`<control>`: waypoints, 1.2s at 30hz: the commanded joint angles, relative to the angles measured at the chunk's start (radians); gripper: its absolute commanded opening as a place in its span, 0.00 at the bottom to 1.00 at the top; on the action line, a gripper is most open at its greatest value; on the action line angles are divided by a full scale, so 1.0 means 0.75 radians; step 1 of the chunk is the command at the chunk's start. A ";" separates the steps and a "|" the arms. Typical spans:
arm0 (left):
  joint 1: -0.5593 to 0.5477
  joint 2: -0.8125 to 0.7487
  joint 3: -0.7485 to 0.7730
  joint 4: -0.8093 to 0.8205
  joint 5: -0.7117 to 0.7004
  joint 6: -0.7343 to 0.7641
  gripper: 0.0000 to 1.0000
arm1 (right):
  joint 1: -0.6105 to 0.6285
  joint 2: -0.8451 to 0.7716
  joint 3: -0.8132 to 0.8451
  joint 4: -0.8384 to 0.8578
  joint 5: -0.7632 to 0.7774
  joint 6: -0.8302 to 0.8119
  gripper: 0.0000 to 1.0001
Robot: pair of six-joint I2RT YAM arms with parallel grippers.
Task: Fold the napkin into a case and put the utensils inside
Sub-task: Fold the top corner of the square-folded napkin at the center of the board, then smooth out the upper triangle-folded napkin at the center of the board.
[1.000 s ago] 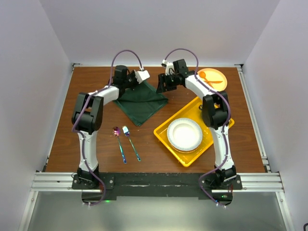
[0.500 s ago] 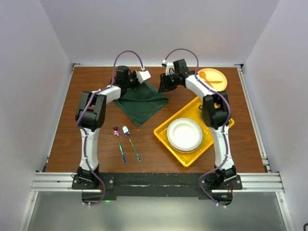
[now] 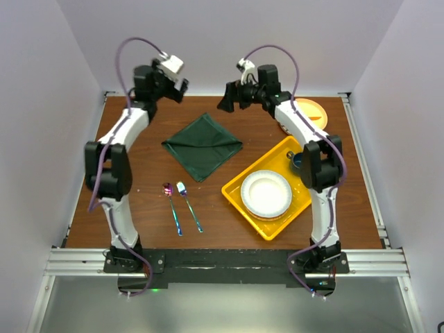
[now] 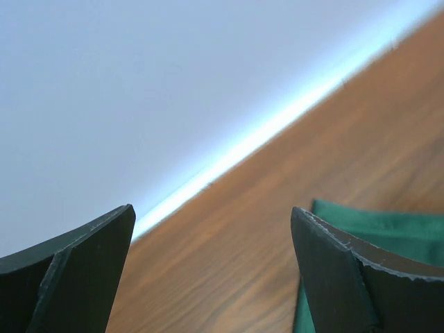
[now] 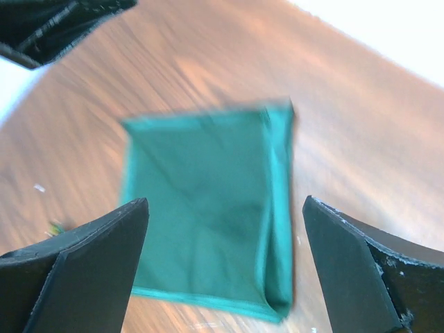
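Observation:
The dark green napkin (image 3: 202,146) lies folded flat as a diamond at the back middle of the table, nothing touching it. In the right wrist view the napkin (image 5: 208,208) shows blurred below the jaws; in the left wrist view only a corner of the napkin (image 4: 378,229) shows. My left gripper (image 3: 179,89) hangs open and empty above the table's far left, near the wall. Raised beyond the napkin's far right corner, my right gripper (image 3: 225,103) is also open and empty. The iridescent spoon (image 3: 171,205) and fork (image 3: 188,206) lie side by side on the wood in front of the napkin.
A yellow tray (image 3: 239,191) holding a white plate (image 3: 266,193) sits at the right. An orange plate (image 3: 310,113) stands at the back right corner, partly behind the right arm. White walls close in the back and sides.
Both grippers let go of the napkin's far edge, opened wide and lifted away toward the back wall. The napkin stays folded on the table.

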 commanded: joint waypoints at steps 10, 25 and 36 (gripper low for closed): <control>0.218 -0.291 -0.216 -0.348 0.604 -0.455 0.72 | 0.013 0.070 0.169 -0.033 -0.168 0.039 0.85; 0.216 -0.053 -0.386 -0.187 0.715 -0.807 0.14 | 0.036 0.129 -0.067 -0.020 -0.252 0.096 0.38; 0.218 0.036 -0.448 -0.117 0.750 -0.871 0.13 | 0.052 0.170 -0.165 0.098 -0.325 0.245 0.34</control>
